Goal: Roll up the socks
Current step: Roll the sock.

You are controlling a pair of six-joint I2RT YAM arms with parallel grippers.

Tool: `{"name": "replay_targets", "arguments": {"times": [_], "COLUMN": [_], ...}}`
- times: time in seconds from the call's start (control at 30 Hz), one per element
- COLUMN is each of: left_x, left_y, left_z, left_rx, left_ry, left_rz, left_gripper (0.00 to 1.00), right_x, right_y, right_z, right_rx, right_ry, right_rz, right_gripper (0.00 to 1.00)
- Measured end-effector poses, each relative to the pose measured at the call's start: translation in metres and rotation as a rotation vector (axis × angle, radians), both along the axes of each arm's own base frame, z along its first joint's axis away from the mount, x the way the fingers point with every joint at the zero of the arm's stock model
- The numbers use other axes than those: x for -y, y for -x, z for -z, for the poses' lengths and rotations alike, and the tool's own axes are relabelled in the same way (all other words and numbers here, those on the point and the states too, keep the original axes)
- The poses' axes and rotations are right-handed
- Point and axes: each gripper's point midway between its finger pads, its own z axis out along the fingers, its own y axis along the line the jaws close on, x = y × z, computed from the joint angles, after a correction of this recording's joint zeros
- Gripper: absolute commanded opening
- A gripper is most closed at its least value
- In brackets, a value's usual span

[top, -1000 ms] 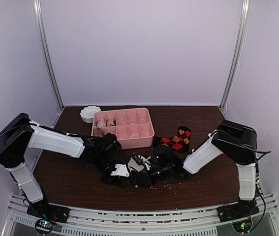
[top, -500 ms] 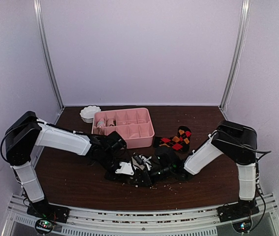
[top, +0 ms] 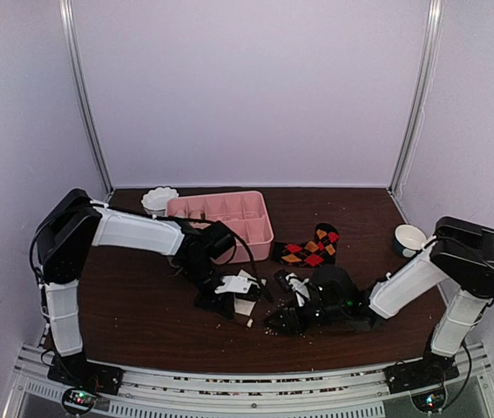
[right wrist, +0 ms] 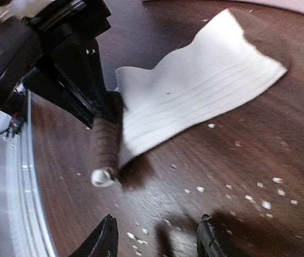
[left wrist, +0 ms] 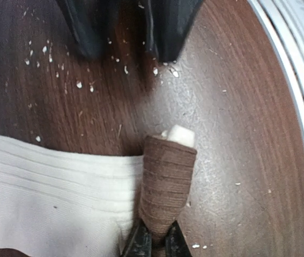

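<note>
A cream-white sock (left wrist: 50, 187) lies flat on the dark table, its brown end (left wrist: 165, 176) rolled into a short tube. My left gripper (left wrist: 154, 241) is shut on the base of that brown roll. In the top view this sock (top: 247, 294) sits near the table's middle with the left gripper (top: 234, 291) at it. My right gripper (right wrist: 157, 241) stands open, apart from the roll (right wrist: 106, 144), nothing between its fingers (right wrist: 104, 242). In the top view the right gripper (top: 281, 315) is just right of the sock. A black argyle sock (top: 309, 248) lies behind it.
A pink compartment tray (top: 262, 233) stands at the back centre, a white scalloped bowl (top: 159, 200) to its left. A small white cup (top: 408, 238) sits at the right. Crumbs (right wrist: 264, 203) are scattered over the table. The metal front rail (left wrist: 296, 91) is close by.
My right gripper has opened, let go and drawn back to the right. My left gripper has moved right and shut on the brown rolled end.
</note>
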Motion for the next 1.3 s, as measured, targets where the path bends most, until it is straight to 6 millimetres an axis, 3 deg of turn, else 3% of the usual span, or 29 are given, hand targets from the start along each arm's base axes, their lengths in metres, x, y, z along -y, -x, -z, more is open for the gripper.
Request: {"name": "replay_targets", "arguments": {"times": [0.03,0.07,0.37,0.47,0.57,0.63,0.8,0.93,1.1,1.3], "left_x": [0.0,0.0,-0.008,-0.009,-0.01,-0.009,-0.008,-0.008,-0.009,-0.009], "left_y": [0.001,0.002,0.027,0.031,0.034,0.035,0.036,0.036,0.037,0.037], "left_z": [0.0,0.0,0.0,0.001,0.002,0.003,0.004,0.004,0.004,0.003], "left_rx": [-0.034,-0.072,-0.339,-0.381,-0.422,-0.445,-0.502,-0.553,-0.596,-0.605], "left_ry": [-0.004,-0.008,-0.096,-0.123,-0.15,-0.166,-0.205,-0.231,-0.252,-0.255], "left_rz": [-0.007,-0.015,-0.049,-0.07,-0.098,-0.112,-0.136,-0.159,-0.175,-0.177], "left_gripper": [0.0,0.0,0.0,0.0,0.0,0.0,0.0,0.0,0.0,0.0], "right_x": [0.009,0.017,0.109,0.124,0.129,0.123,0.071,0.051,0.0,-0.052], "right_y": [-0.003,-0.005,-0.041,-0.049,-0.045,-0.035,0.02,0.052,0.065,0.054], "right_z": [0.0,-0.001,-0.004,-0.005,-0.002,-0.001,-0.008,0.005,-0.009,-0.016], "right_rx": [0.025,0.046,0.227,0.218,0.221,0.262,0.476,0.597,0.753,0.819], "right_ry": [0.019,0.035,0.271,0.288,0.28,0.305,0.333,0.379,0.374,0.349], "right_rz": [0.035,0.063,0.449,0.523,0.522,0.472,0.2,0.016,-0.123,-0.226], "right_gripper": [0.94,1.0,1.0,1.0,1.0,1.0,1.0,0.88,0.69,0.45]}}
